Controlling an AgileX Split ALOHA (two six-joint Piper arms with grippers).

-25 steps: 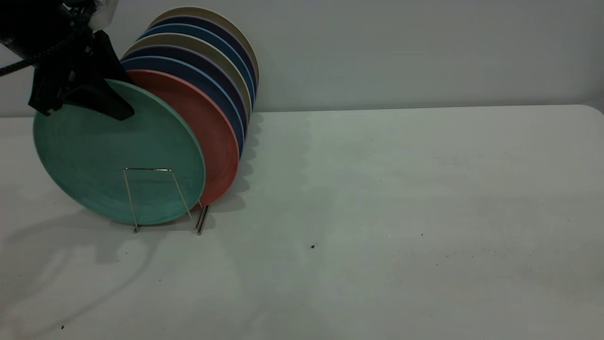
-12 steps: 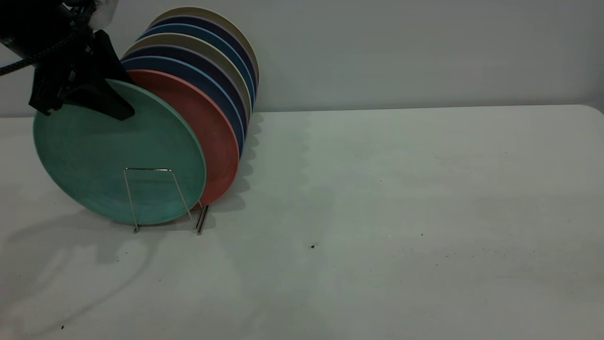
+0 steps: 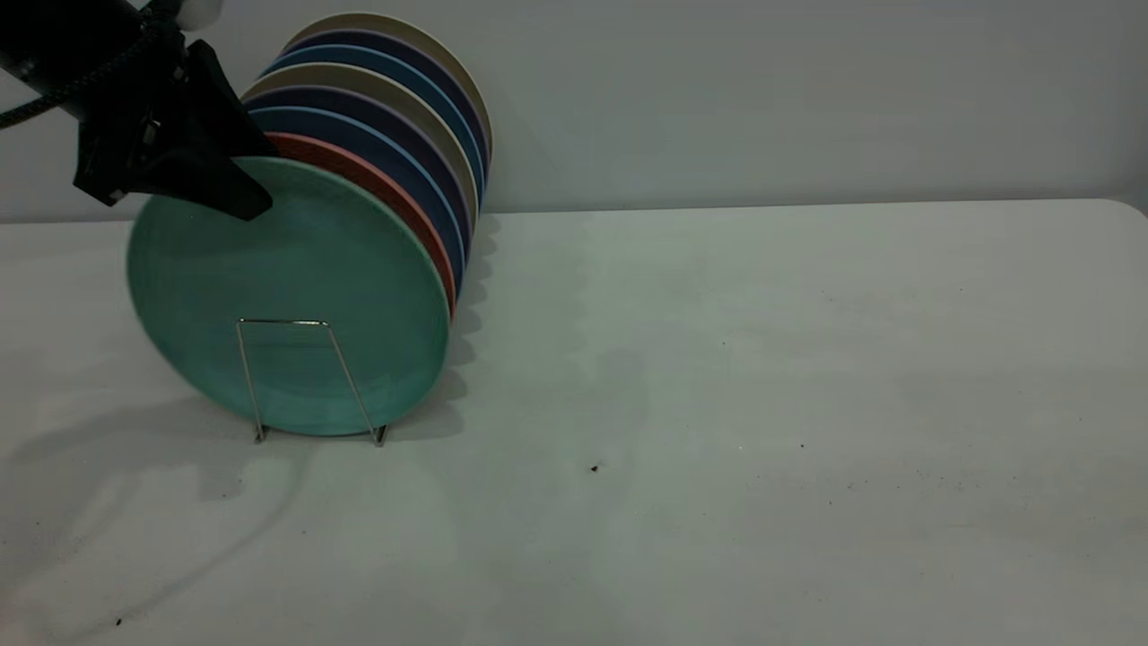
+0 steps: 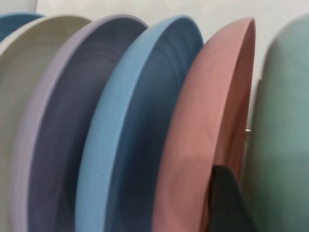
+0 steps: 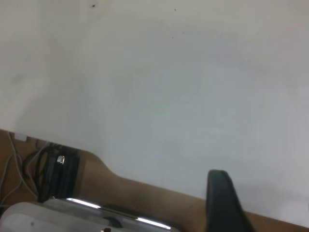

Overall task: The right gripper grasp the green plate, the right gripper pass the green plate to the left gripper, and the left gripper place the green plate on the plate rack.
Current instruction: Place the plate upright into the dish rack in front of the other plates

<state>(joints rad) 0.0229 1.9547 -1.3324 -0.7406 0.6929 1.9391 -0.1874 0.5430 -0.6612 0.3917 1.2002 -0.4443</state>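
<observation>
- The desk [image 3: 762, 377] is a pale surface carrying everything at its far left side, with a plain wall behind it.
- The row of plates [image 3: 395, 99] stands on edge, packed one behind another: cream, purple and blue ones at the back, and the salmon-pink plate [image 3: 395, 193] nearest the front of that group.
- The green plate [image 3: 296, 287] stands almost upright at the very front of the row, leaning back just beside the salmon-pink plate, its lower edge down at the desk.
- The left end effector [image 3: 193, 175] sits at the green plate's upper left rim, opening around that rim: one black finger lies across the plate's front face, and in the left wrist view a dark finger [image 4: 227, 200] shows between the green and the salmon-pink plates.
- The plate rack [image 3: 300, 377] shows as a thin silver wire loop standing directly in front of the green plate's lower half; the plate seems to sit in the slot behind that loop, though the contact at its base is hard to see.
- The right end effector [image 5: 222, 203] is well away from the plates, outside the exterior view; only one dark finger shows, so I cannot tell whether it is wide or narrow.
</observation>
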